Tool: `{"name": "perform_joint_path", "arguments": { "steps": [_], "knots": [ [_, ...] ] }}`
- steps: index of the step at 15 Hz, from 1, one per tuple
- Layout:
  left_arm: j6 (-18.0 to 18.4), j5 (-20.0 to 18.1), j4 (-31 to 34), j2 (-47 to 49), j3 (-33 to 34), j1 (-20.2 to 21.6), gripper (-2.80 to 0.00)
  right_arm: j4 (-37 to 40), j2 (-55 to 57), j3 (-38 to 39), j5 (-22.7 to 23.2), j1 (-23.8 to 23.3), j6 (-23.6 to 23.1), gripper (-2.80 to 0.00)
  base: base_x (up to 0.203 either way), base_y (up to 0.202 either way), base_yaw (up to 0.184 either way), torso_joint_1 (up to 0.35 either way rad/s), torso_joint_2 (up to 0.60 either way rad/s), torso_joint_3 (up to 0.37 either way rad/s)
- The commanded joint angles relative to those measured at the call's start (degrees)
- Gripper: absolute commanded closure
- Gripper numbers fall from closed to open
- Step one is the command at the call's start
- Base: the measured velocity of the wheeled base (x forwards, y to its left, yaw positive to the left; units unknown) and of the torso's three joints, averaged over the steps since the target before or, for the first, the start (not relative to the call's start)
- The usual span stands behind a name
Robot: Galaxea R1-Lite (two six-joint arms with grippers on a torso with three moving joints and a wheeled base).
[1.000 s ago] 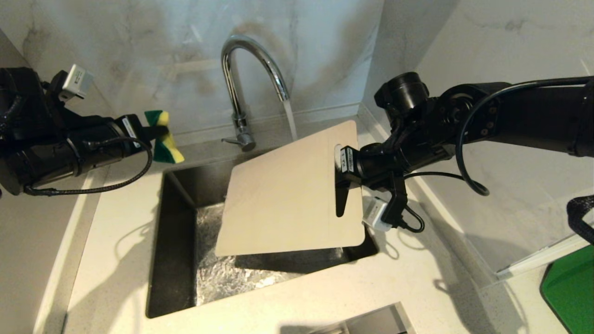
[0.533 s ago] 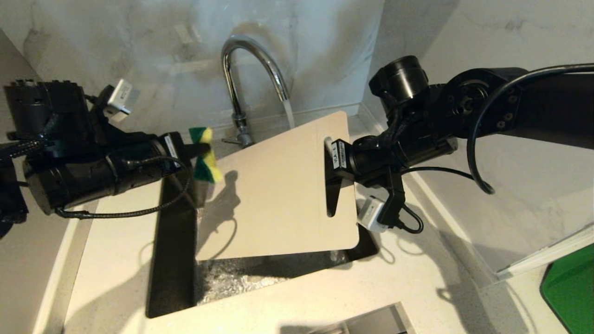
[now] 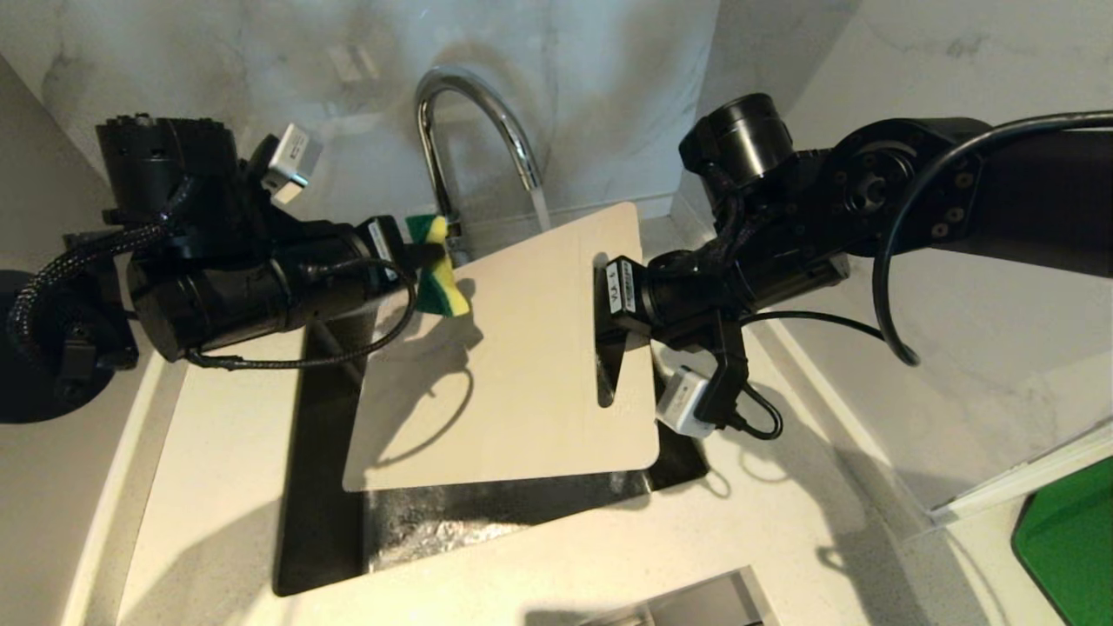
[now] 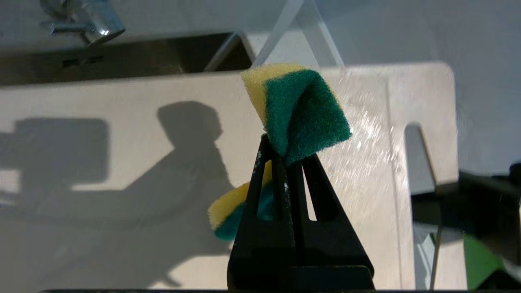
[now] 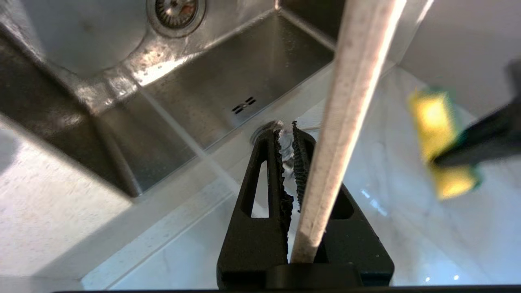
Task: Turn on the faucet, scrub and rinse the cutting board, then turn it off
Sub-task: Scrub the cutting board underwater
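Water runs from the chrome faucet (image 3: 474,130) onto the far edge of the cream cutting board (image 3: 513,374), which hangs tilted over the sink. My right gripper (image 3: 609,304) is shut on the board beside its slot handle; the right wrist view shows the board's edge (image 5: 354,101) clamped between the fingers of that gripper (image 5: 287,136). My left gripper (image 3: 426,261) is shut on a green and yellow sponge (image 3: 437,276) at the board's far left corner. In the left wrist view the sponge (image 4: 303,110) sticks out of the left gripper (image 4: 285,156) in front of the wet board (image 4: 122,171).
The steel sink (image 3: 322,487) lies under the board, wet at the bottom, with its drain (image 5: 176,10) in the right wrist view. Marble walls close in behind and on the right. A bright green flat thing (image 3: 1069,548) sits at the right edge of the counter.
My left arm has swung right, carrying the sponge from beside the sink to the board's far left corner. The right gripper has shifted the board to the left.
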Motion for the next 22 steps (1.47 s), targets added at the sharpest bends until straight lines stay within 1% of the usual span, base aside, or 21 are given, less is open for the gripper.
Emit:
{"name": "perform_joint_path", "arguments": {
  "steps": [1,3,5,6,8,10,14,16,19,22],
  "knots": [
    [-0.2,-1.4,6.1,2.4,-6.4,-0.2,0.0,0.2,-0.1,0.1,0.1,0.3,-1.0,0.0,0.0,0.0,0.0,0.0,0.0,0.0],
    [-0.8,-4.1,12.4,2.5,-11.4,-0.2,0.0,0.2,-0.2,0.1,0.1,0.3,-0.9,0.0,0.0,0.0,0.0,0.0,0.0,0.0],
    [-2.8,-5.4,17.7,3.6,-17.4,-0.2,0.0,0.2,-0.2,0.5,0.2,0.3,-0.9,0.0,0.0,0.0,0.0,0.0,0.0,0.0],
    [-4.0,-6.1,19.7,4.4,-19.5,-0.3,0.0,0.2,-0.1,0.4,0.2,0.3,-0.9,0.0,0.0,0.0,0.0,0.0,0.0,0.0],
    [-4.9,-9.3,24.6,5.9,-22.5,-0.6,0.0,0.2,-0.1,0.4,0.2,0.3,-0.5,0.0,0.0,0.0,0.0,0.0,0.0,0.0],
    [-5.0,-10.2,25.3,7.9,-23.7,-0.6,0.0,0.2,0.0,0.3,0.2,0.3,-0.4,0.0,0.0,0.0,0.0,0.0,0.0,0.0],
    [-4.5,-10.2,25.5,9.9,-23.6,-1.5,0.0,0.1,0.4,0.0,0.2,0.1,-0.4,0.0,0.0,0.0,0.0,0.0,0.0,0.0],
    [-4.4,-10.0,25.2,11.2,-23.5,-1.8,0.0,0.0,0.3,0.2,0.1,0.2,0.8,0.0,0.0,0.0,0.0,0.0,0.0,0.0],
    [-4.3,-9.9,25.2,12.5,-23.4,-1.8,0.0,0.0,0.2,0.1,0.2,0.1,1.0,0.0,0.0,0.0,0.0,0.0,0.0,0.0],
    [-4.3,-9.7,25.1,12.5,-21.9,-1.5,0.0,0.0,-0.1,-0.1,0.4,0.2,1.0,0.0,0.0,0.0,0.0,0.0,0.0,0.0]
  ]
}}
